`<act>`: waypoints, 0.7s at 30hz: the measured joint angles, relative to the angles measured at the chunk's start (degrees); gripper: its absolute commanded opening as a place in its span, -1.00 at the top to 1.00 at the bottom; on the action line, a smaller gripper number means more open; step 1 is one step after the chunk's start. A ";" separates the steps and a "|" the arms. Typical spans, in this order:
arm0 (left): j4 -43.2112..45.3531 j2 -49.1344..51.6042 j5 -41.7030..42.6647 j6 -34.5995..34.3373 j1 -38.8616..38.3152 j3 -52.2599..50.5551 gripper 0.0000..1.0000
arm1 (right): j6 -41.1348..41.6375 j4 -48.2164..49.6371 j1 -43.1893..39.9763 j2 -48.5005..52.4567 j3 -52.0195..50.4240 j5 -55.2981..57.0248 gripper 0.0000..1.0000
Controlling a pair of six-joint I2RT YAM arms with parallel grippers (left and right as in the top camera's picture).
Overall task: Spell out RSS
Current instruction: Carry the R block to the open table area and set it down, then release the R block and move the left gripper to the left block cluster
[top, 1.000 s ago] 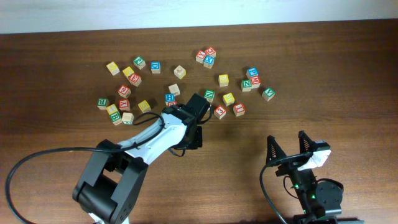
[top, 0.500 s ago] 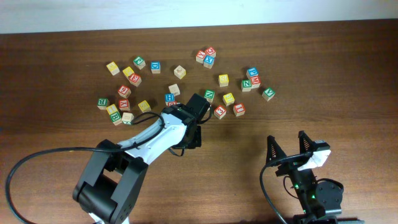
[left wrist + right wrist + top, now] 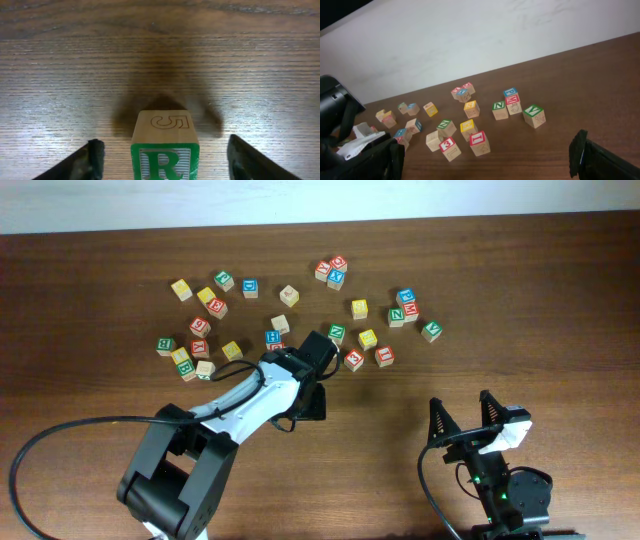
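Note:
In the left wrist view the green-edged R cube (image 3: 165,150) stands on the wood with a pale face marked 5 on one side. My left gripper (image 3: 164,159) is open around it, a gap of bare table showing on each side. Seen from overhead, the left gripper (image 3: 311,398) covers that cube, just below the scatter of cubes. Yellow-edged cubes (image 3: 367,338) (image 3: 360,308) lie among the scatter; their letters are too small to read. My right gripper (image 3: 462,418) stands open at the front right, nothing between its fingers (image 3: 580,150).
Several letter cubes are strewn across the back half of the table, among them a green N (image 3: 337,332), a red M (image 3: 397,314) and a red 3 (image 3: 353,360). The left arm's black cable (image 3: 60,435) loops at the front left.
My left gripper's jaws have spread apart and let go of the R cube, which stands between them. Both arms have stayed in place.

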 measured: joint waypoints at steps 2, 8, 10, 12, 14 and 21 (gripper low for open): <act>-0.07 0.00 0.00 0.00 0.00 0.02 -0.43 | -0.02 0.00 0.00 0.00 0.00 0.00 -0.96; -7.21 -0.02 0.00 0.00 0.11 4.96 -0.47 | 0.04 0.00 0.00 0.00 0.00 0.00 -0.97; -10.67 -0.59 0.04 0.00 0.24 8.83 -0.64 | 0.00 0.00 0.00 0.00 0.00 0.00 -0.97; -13.99 -2.12 0.33 -0.13 0.76 12.94 -0.93 | -0.02 0.00 0.00 0.00 0.00 0.00 -0.97; -16.94 -4.81 0.61 -0.07 2.45 17.33 -0.99 | 0.00 0.00 0.00 0.00 0.00 0.00 -0.97; -22.32 -12.68 0.83 0.00 16.48 24.72 -0.98 | -0.04 0.00 0.00 0.00 0.00 0.00 -0.97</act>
